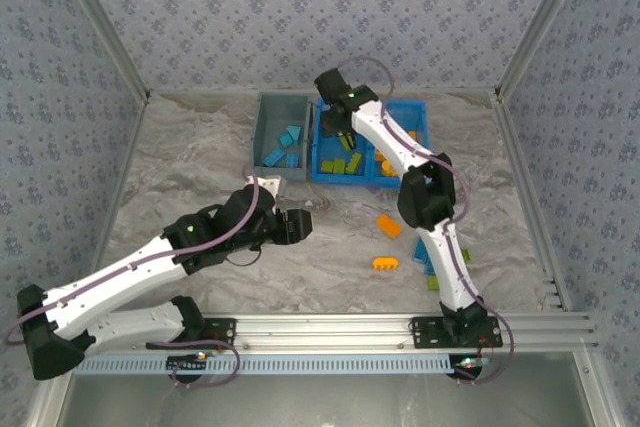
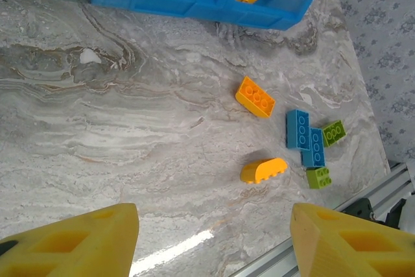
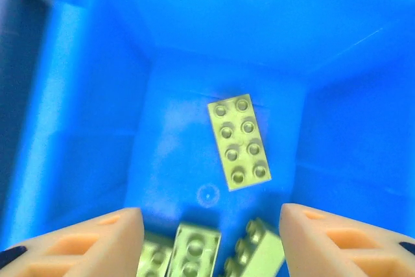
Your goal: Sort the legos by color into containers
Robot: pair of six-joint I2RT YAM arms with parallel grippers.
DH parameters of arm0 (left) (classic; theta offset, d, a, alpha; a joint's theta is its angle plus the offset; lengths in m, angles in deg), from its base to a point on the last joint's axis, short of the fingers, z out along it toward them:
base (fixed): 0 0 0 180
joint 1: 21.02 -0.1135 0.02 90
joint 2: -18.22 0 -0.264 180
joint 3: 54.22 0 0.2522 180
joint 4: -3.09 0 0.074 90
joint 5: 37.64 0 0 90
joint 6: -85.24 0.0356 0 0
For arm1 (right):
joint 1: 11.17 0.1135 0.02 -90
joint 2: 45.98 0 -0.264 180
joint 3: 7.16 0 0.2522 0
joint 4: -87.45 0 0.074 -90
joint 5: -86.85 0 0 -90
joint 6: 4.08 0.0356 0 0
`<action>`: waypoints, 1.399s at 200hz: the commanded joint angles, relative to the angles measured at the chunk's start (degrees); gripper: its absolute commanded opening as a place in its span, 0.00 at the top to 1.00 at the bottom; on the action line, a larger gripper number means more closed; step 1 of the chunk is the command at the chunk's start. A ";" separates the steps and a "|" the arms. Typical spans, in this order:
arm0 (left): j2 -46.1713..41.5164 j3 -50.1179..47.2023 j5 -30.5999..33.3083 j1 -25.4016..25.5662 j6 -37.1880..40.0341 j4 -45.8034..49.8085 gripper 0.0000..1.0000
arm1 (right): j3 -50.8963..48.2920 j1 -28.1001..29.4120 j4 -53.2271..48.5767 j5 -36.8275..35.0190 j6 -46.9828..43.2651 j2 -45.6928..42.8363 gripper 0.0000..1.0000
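My right gripper [image 3: 207, 241] hangs open inside the left compartment of the blue bin [image 3: 84, 95], above several lime green legos [image 3: 239, 142] on its floor; nothing is held. From above, this gripper [image 1: 343, 135] is over the blue bin [image 1: 345, 179], next to the grey bin [image 1: 262, 132] holding blue legos [image 1: 285, 147]. My left gripper [image 2: 214, 241] is open and empty over bare table, left of the loose legos: an orange brick [image 2: 255, 96], a rounded orange piece [image 2: 263, 170], joined blue bricks [image 2: 306, 135] and two green bricks [image 2: 334, 133].
Orange-yellow pieces [image 1: 385, 162] lie in the blue bin's right compartment. The right arm's forearm [image 1: 445, 247] covers part of the loose bricks near the table's right front. An aluminium rail [image 1: 330, 327] runs along the near edge. Patterned walls close in the table.
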 commanded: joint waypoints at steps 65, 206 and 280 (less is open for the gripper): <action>6.49 7.00 -2.35 1.48 1.33 -2.21 0.38 | -33.26 -0.12 6.50 -6.12 3.81 -42.22 0.45; 84.29 87.03 4.40 17.40 11.84 30.39 0.34 | -56.61 -6.81 -24.03 -13.49 20.46 -97.55 0.29; 93.18 93.99 3.95 15.52 9.29 27.63 0.34 | -50.31 -6.84 -31.39 -11.50 21.81 -102.37 0.28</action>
